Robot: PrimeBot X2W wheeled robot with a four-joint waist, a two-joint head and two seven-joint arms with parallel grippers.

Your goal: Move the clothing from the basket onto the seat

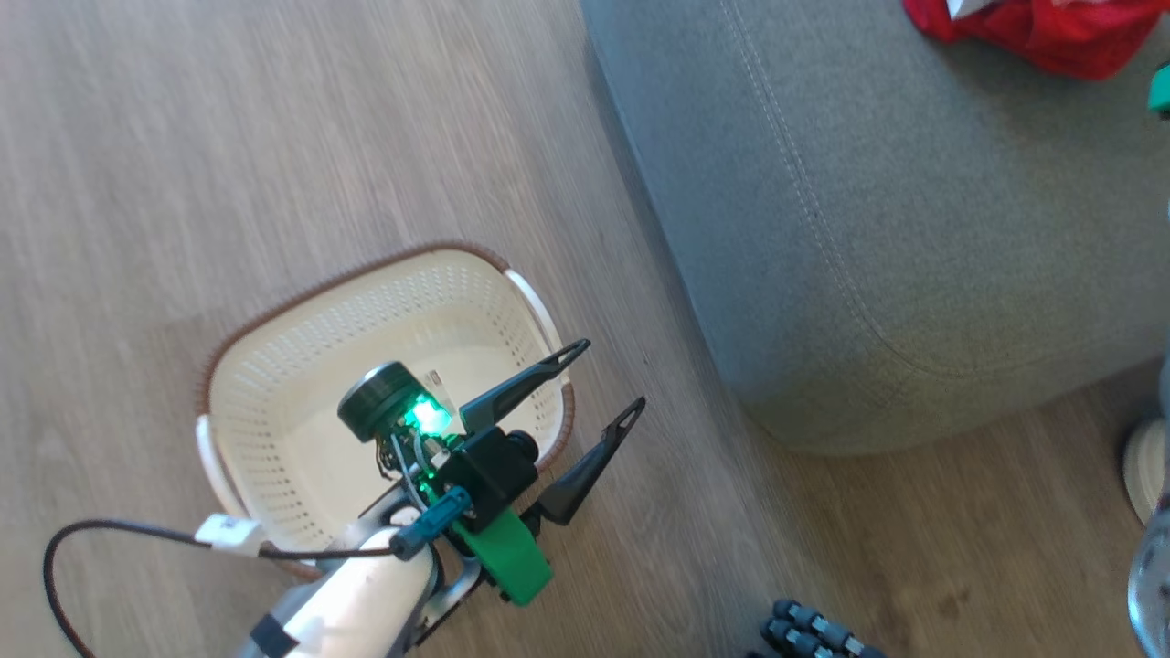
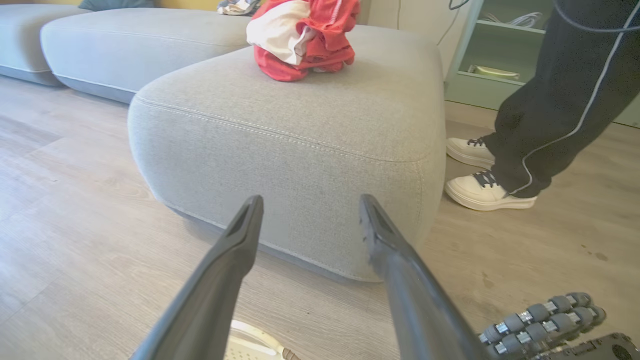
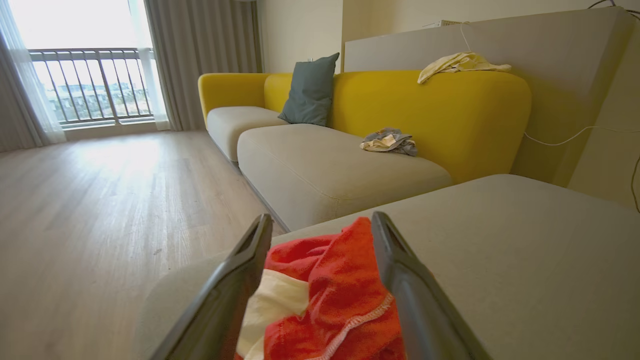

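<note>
The clothing point(image 1: 1051, 37) is a bright red bundle with white panels lying on the grey seat point(image 1: 914, 228) at its far right. My right gripper point(image 3: 320, 217) is open, its fingers standing either side of the red clothing point(image 3: 340, 290), which rests on the seat point(image 3: 525, 260). The cream basket point(image 1: 366, 270) stands on the floor left of the seat, its pale bottom and label sticker showing. My left gripper point(image 1: 611, 375) hangs open over the basket's right rim with nothing between its fingers. In the left wrist view this gripper point(image 2: 310, 198) points at the seat's point(image 2: 300, 115) side, with the clothing point(image 2: 305, 40) on top.
A person's dark trouser legs and white shoes point(image 2: 487, 192) stand on the floor close to the seat's right side; one shoe point(image 1: 1147, 471) shows at the head view's edge. My base's rollers point(image 1: 813, 635) are near. A yellow sofa point(image 3: 425, 105) lies beyond, a green shelf point(image 2: 500, 50) behind the person.
</note>
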